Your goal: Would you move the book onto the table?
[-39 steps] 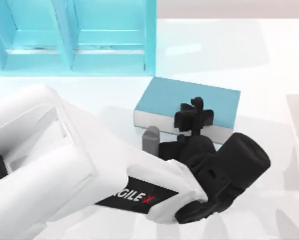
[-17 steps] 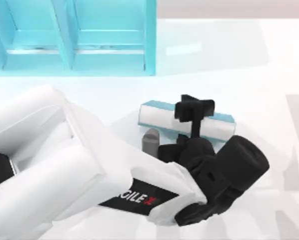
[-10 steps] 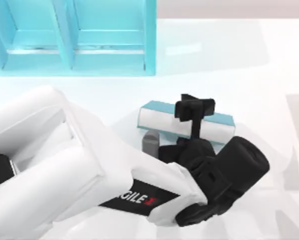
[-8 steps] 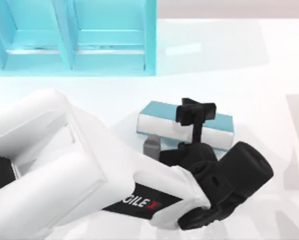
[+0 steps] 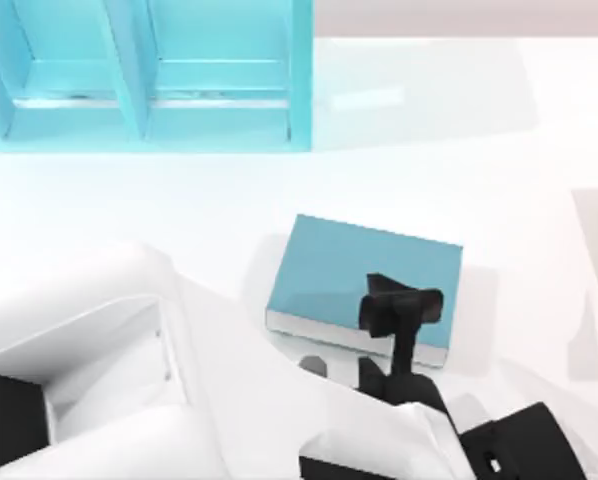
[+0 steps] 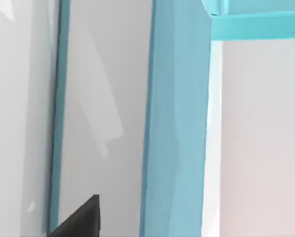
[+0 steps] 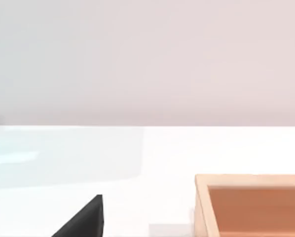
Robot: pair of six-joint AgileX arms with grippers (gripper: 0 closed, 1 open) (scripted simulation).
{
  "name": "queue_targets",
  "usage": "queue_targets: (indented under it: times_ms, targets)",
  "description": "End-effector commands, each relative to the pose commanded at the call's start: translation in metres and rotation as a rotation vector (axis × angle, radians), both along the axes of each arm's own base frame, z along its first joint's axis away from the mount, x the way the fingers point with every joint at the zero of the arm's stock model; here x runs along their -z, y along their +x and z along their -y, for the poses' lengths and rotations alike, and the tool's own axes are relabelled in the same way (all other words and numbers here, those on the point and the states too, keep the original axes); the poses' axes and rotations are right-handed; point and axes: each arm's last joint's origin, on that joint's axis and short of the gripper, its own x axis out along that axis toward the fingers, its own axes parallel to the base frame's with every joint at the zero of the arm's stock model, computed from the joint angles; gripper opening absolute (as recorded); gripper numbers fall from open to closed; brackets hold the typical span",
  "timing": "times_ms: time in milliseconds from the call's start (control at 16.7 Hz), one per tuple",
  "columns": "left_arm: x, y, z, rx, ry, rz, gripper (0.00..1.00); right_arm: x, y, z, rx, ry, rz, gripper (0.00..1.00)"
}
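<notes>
Since the earlier top-view frames, where the thick light-blue hardback book [image 5: 364,280] was seen tipped up on its edge with the white pages showing, it has been laid flat, its plain cover now facing up, and the left arm has been drawn back toward the bottom of the frame. The book is found a little right of centre in the top view, resting on the broad glossy white table [image 5: 129,210], well apart from the light-blue shelf unit with dividers [image 5: 144,75] in the upper left of the frame. The left gripper [image 5: 401,308] is seen over the book's near edge, at the white page side; whether its fingers are spread or still pinching the book cannot be told from these pictures. The placing step is judged to be nearly finished. To do it well, the fingers should be fully parted before any lift, and the arm should be raised straight away from the cover so that the book is not dragged or tipped again. The right gripper [image 7: 81,219] is parked near a tan wooden box [image 7: 251,205].
</notes>
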Motion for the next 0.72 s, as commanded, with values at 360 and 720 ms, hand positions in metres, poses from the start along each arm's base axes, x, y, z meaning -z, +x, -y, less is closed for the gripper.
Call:
queue_targets:
  times_ms: [360,720]
  targets:
    - [-0.013,-0.055,-0.007,0.008,-0.010,0.036,1.00,0.000,0.000,0.000,0.000,0.000,0.000,1.00]
    - [-0.022,-0.074,-0.009,0.027,-0.032,0.066,1.00,0.000,0.000,0.000,0.000,0.000,0.000,1.00]
